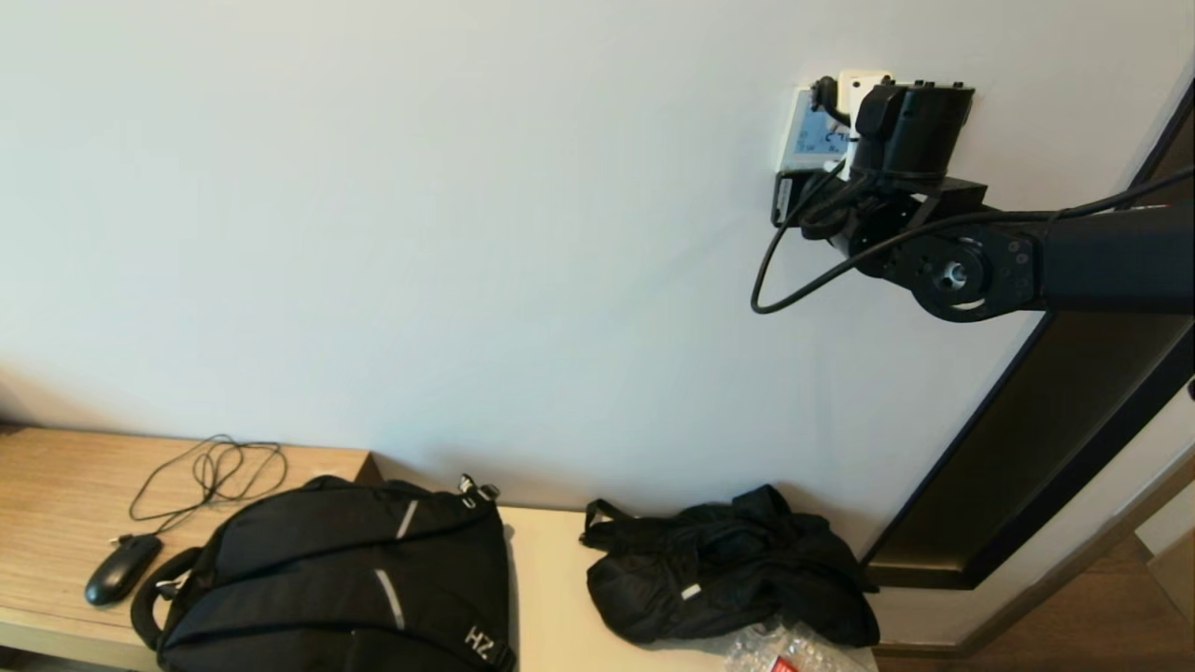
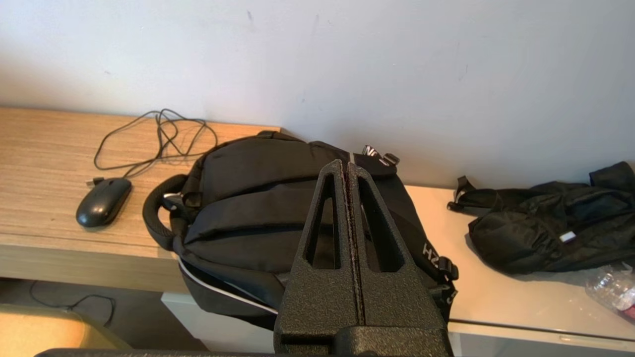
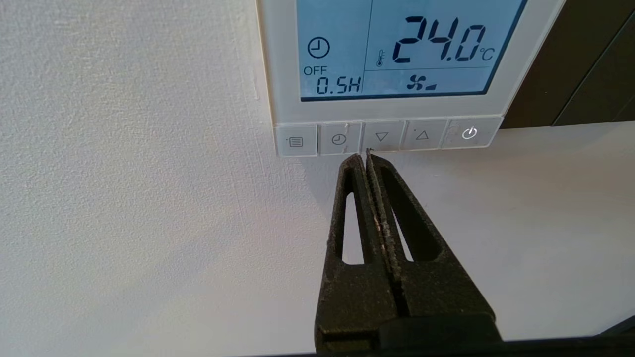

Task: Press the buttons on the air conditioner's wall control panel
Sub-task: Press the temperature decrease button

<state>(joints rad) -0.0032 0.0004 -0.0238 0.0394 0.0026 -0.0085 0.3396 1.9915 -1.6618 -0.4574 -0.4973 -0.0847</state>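
Right gripper (image 3: 365, 157), fingers pressed together into one narrow tip, points at the wall just below the control panel (image 3: 397, 111), near the seam between the clock button (image 3: 339, 139) and the down-arrow button (image 3: 381, 137). The button row runs crosswise directly ahead of the tip, along the panel's lower edge. Left gripper (image 2: 346, 166), also closed and empty, hangs over the backpack (image 2: 258, 208) on the surface (image 2: 44, 163), well apart from the panel.

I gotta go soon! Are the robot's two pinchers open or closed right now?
Left end effector: closed, holding nothing, above the backpack.
Right end effector: closed, empty, tips at the buttons of the control panel.
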